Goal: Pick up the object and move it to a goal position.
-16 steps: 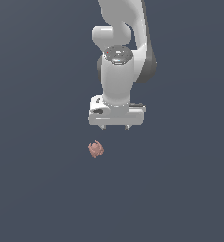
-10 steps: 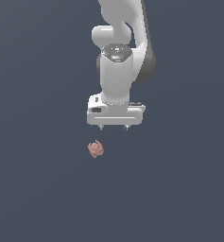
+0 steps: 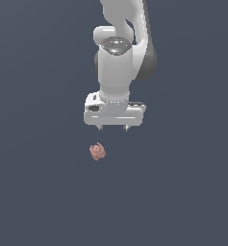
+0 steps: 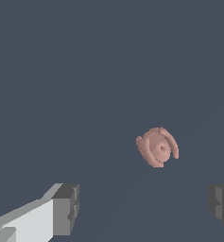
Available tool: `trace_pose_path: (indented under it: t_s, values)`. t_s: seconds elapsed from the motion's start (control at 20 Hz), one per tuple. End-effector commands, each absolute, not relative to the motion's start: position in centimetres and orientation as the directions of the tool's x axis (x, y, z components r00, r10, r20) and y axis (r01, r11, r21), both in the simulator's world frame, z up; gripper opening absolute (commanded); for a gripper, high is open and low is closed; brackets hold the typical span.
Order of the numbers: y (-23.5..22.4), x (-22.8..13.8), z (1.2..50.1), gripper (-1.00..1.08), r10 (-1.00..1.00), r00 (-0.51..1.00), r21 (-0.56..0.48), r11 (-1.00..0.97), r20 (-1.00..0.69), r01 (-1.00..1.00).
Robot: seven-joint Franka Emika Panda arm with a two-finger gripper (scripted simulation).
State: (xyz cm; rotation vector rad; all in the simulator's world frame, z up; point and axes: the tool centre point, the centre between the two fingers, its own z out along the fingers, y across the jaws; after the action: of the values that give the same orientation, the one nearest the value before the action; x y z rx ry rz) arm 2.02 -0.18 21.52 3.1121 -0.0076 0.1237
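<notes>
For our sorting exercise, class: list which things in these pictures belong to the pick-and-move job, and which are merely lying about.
Belongs to the job:
- pinkish-brown lumpy object, resting free on the surface
- gripper, open above it, fingers apart and not touching it

Just lying about:
- nothing else shows; only the plain dark surface

Sim scene, flat grey backdrop (image 3: 38,72)

White Panda arm with a wide, flat hand block

The arm (image 3: 116,67) is glossy white with rounded cylindrical links, a dark grey band at the joint and a shiny domed cap bearing a tiny red mark. Below the cap sits a white rectangular hand with a dark slot. The tool (image 3: 113,128) ends in two short grey fingertips (image 4: 66,208), blocky and ridged in the wrist view.
</notes>
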Motion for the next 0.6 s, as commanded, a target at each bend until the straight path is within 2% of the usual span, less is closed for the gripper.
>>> trace_pose_path:
  t_s: [0.0,0.55]
  values:
    - [-0.3,2.1,21.3,1.00,0.005,0.997,0.028,-1.000,0.077,0.003]
    - [-2.3,2.6,18.3,1.00,0.131,0.990,0.033,-0.991,0.053,0.129]
